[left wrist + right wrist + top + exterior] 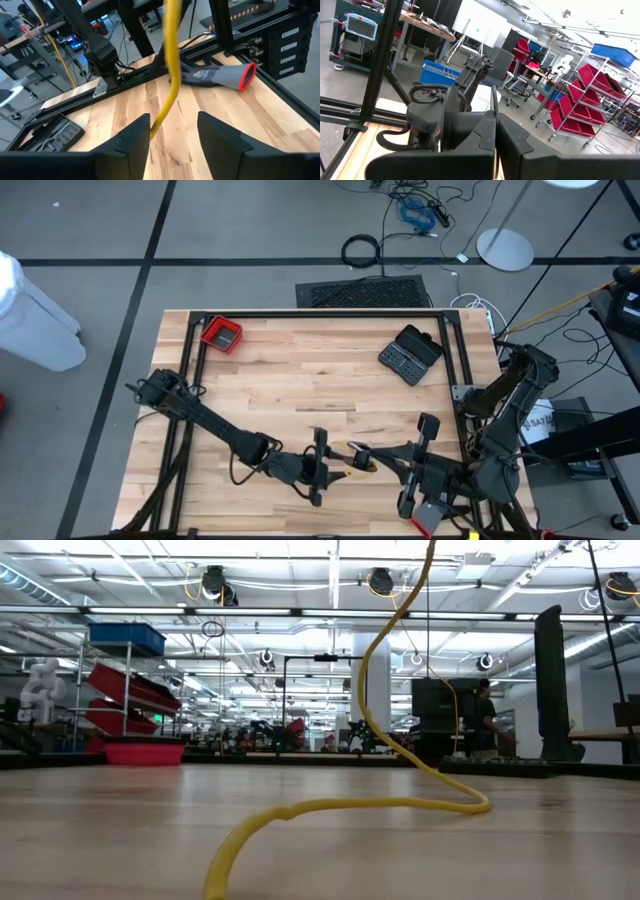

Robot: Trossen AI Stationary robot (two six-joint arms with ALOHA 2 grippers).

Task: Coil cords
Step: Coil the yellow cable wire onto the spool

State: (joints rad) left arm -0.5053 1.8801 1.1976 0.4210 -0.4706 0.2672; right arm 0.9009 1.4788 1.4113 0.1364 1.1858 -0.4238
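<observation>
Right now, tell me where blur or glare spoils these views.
Low view: the near end of the yellow cord is soft, and the ceiling lights glare. Left wrist view: the cord is smeared close to the lens. High view: even light, nothing spoiled.

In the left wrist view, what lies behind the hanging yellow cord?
Behind the yellow cord lies a grey glove with a red cuff, on the wooden table. The cord covers a strip of the glove.

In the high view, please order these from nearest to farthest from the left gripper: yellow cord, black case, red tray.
From the left gripper:
1. Yellow cord, right beside it near the front edge.
2. Black case, back right.
3. Red tray, back left corner.
</observation>
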